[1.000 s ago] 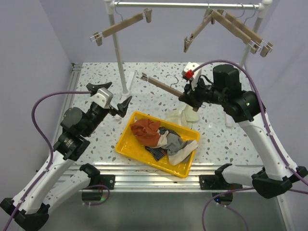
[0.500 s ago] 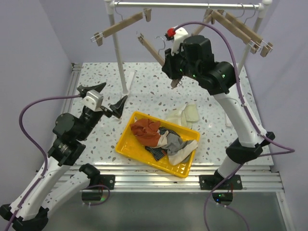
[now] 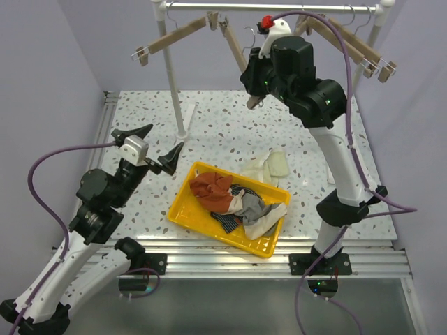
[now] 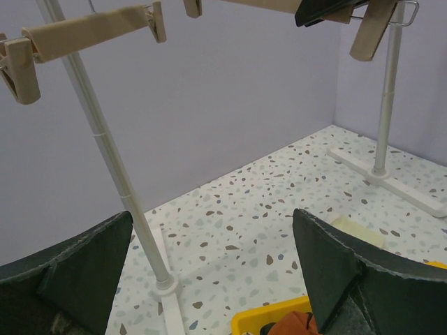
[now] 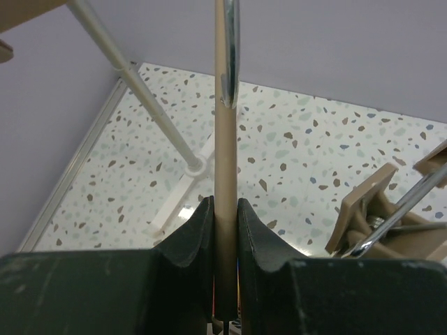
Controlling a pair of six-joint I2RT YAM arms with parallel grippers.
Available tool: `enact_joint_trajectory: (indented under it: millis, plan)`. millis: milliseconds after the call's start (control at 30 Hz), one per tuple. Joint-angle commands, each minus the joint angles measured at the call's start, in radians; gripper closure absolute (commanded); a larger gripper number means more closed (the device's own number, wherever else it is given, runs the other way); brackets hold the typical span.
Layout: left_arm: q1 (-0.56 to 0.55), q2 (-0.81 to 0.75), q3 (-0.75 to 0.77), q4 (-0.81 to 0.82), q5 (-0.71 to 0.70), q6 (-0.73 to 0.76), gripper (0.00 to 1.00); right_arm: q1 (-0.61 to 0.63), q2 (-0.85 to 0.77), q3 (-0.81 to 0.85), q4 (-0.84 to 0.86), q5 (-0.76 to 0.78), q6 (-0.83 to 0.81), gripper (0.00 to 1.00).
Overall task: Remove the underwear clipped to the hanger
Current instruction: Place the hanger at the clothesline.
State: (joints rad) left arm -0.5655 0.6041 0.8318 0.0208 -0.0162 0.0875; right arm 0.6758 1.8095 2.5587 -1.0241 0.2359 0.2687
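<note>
- Currently the rail (image 3: 276, 8) across the top of the rack carries several bare wooden hangers; the right arm is raised high beside it. Risk: the arm or its cable fouls a hanging hanger (image 3: 174, 36) and knocks it off, since the clearance looks tight.
- Right pincer (image 5: 225, 223): clamped on the bar of a wooden hanger (image 3: 233, 40), which runs straight up between the jaws in the right wrist view, metal hook (image 5: 231, 42) at top. Hook sits near the rail but I cannot tell whether it is over it. Risk: releasing with the hook unseated drops the hanger to the tabletop (image 3: 216, 125) or onto the tray.
- Yellow tray (image 3: 183, 209) on the tabletop holds the underwear (image 3: 234, 202) in a loose heap: orange-red, striped navy, grey-white. One grey-white edge drapes over the tray's right rim. Risk: a falling hanger or low arm pass drags it out.
- Pale cream-green brief (image 3: 272, 166) lies on the tabletop just beyond the tray's far rim, not in it. Judgement: unclipped but misplaced; may go uncollected.
- Left pincer (image 3: 150, 143): spread wide, empty, hovering left of the tray and aimed at the rack upright (image 4: 105, 139). Risk: any forward reach strikes the pole.
- No hanger in view shows cloth in its clips; task looks nearly complete.
</note>
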Motion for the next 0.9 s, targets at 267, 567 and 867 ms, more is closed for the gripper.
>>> enact_joint_trajectory:
  millis: [267, 567, 867]
  plan:
    - [-0.001, -0.020, -0.010, 0.031, -0.021, -0.031, 0.00, -0.032, 0.053, 0.028, 0.294, 0.083, 0.046, 1.00]
    - [-0.001, -0.024, -0.014, 0.031, -0.033, -0.031, 0.00, -0.064, 0.122, 0.074, 0.334, 0.106, 0.084, 1.00]
    - [0.001, 0.000, -0.010, 0.044, -0.030, -0.022, 0.00, -0.081, 0.140, 0.063, 0.420, 0.128, 0.046, 1.00]
